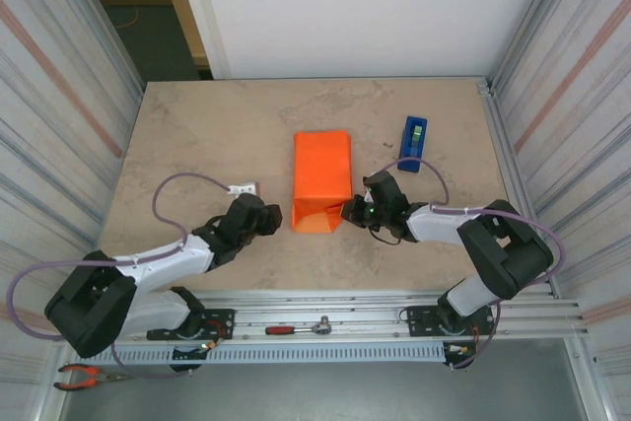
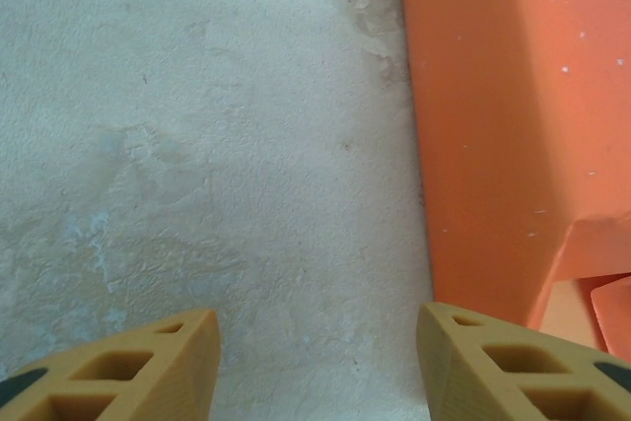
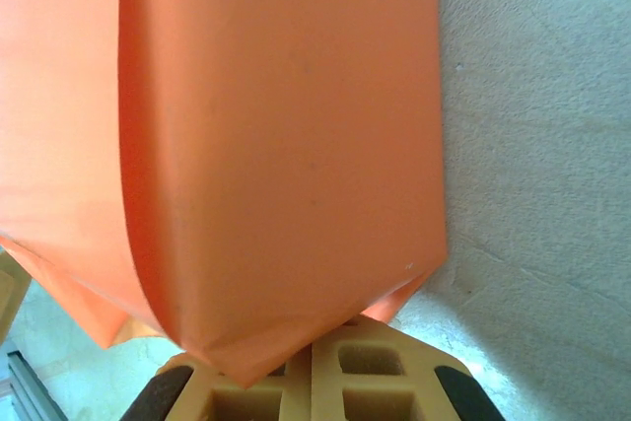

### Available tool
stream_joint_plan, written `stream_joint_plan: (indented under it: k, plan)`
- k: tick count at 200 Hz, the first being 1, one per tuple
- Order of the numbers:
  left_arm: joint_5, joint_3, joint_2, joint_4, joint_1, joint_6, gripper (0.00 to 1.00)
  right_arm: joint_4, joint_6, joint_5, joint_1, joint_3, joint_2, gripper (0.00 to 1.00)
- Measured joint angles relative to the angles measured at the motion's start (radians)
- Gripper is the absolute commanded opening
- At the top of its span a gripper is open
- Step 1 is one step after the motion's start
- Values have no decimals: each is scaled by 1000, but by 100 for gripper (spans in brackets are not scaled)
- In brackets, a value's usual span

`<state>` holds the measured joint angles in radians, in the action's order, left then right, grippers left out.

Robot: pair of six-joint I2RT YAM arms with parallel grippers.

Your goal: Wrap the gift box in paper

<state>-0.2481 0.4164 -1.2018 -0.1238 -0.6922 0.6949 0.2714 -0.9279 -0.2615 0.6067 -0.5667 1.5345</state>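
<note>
Paper folded over, just ahead of right gripper — clenched on its corner flap, probably pinning the fold; left gripper released, paper just beside one finger.

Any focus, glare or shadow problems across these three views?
Top external: even light, sharp, no glare. Left wrist: mottled beige tabletop crisp. Right wrist: bright orange paper sheet sharp, with a soft shadow on the tabletop beside it.

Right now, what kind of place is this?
Probably a robot lab cell: a table walled by corrugated metal panels, arm bases bolted to an aluminium rail, pliers and a ratchet nearby.
</note>
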Motion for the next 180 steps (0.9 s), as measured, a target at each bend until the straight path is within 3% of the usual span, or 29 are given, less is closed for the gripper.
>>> stream_joint_plan:
  k: [59,123,156,180]
  plan:
    - [84,0,-42,-28,3,10,59,14,-4,4,28,-1,54,0]
    - [75,2,-98,-121,-108,29,60,38,-5,4,28,-1,81,0]
    - [33,34,-176,-120,-130,43,54,43,-6,4,28,-1,83,0]
    - [3,69,-215,-125,-142,44,44,44,-6,4,28,-1,83,0]
